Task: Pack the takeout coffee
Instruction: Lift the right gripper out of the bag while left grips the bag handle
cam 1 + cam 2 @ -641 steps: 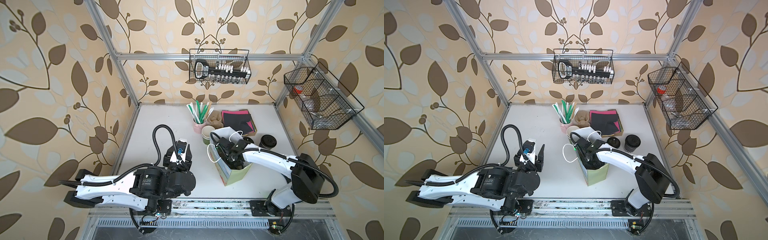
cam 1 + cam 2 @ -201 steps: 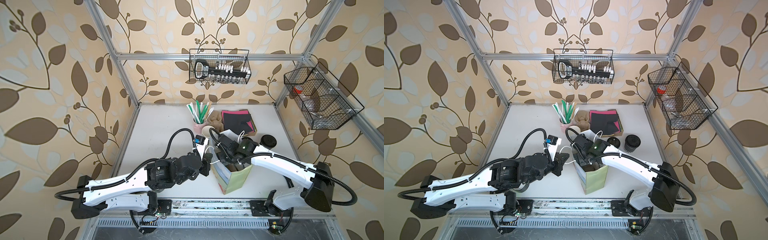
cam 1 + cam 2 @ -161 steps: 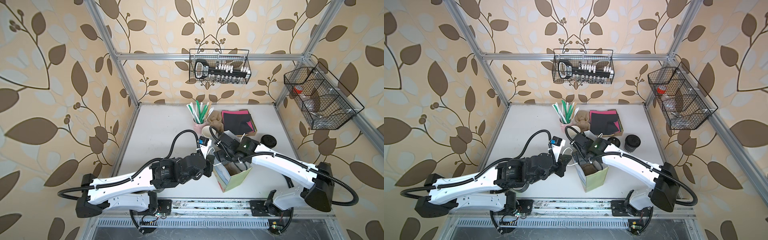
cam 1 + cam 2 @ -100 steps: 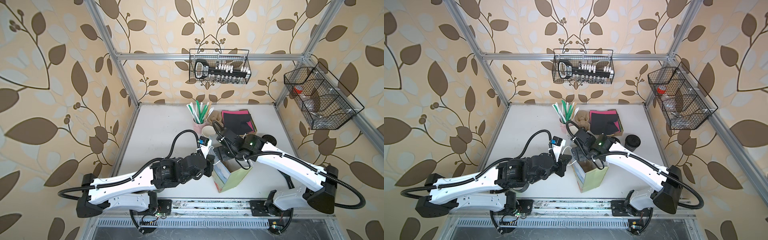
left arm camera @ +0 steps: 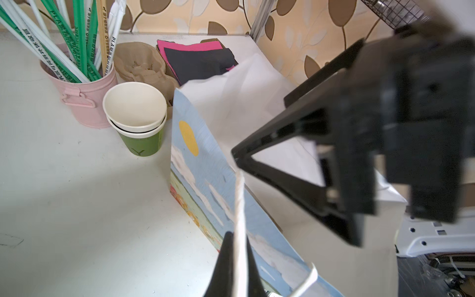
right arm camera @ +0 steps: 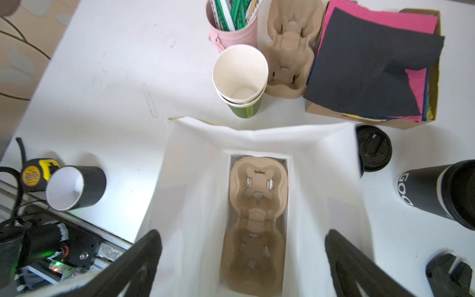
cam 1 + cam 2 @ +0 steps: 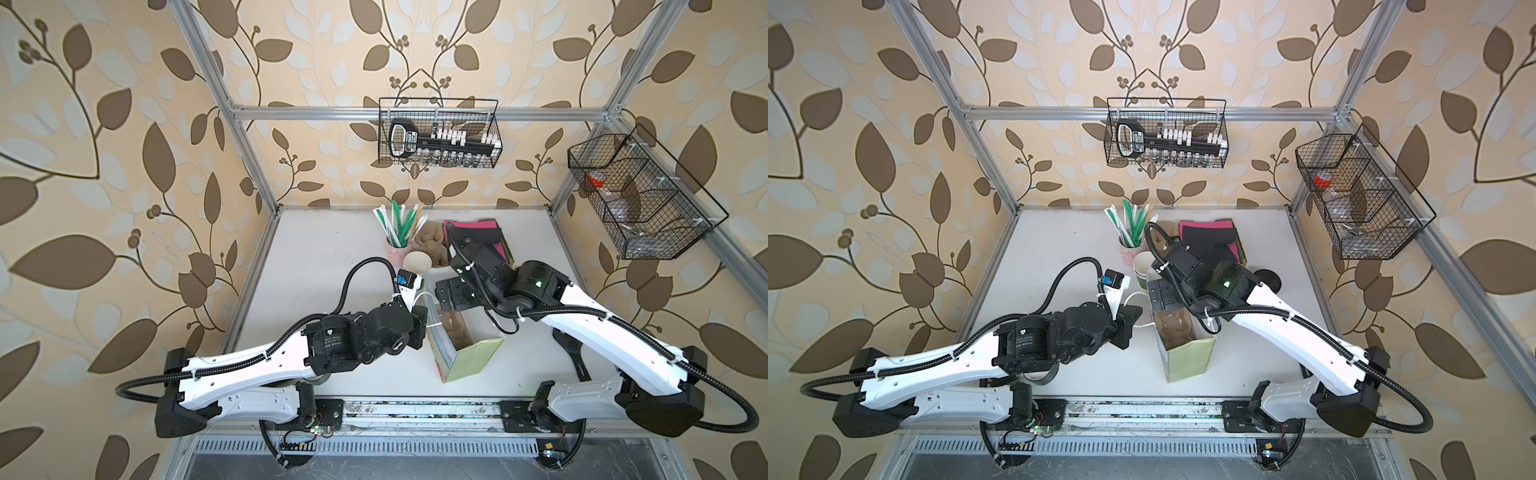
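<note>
While my left fingers (image 5: 224, 272) clamp the handle (image 5: 239, 205) of the paper bag (image 6: 203, 180) and my right fingers (image 6: 144, 257) hang spread over its mouth, tray (image 6: 257, 218) seated inside, I reckon I must next reach the takeout coffee (image 6: 437, 190) standing beside the bag toward the right edge of the tabletop (image 6: 102, 77).

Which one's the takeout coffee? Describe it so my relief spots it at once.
Find the open paper bag mid-table. On its side nearest the right arm, just past a loose black lid, is the takeout coffee: a black cup with white lettering. It alone wears a lid; the green cups stand open.
</note>
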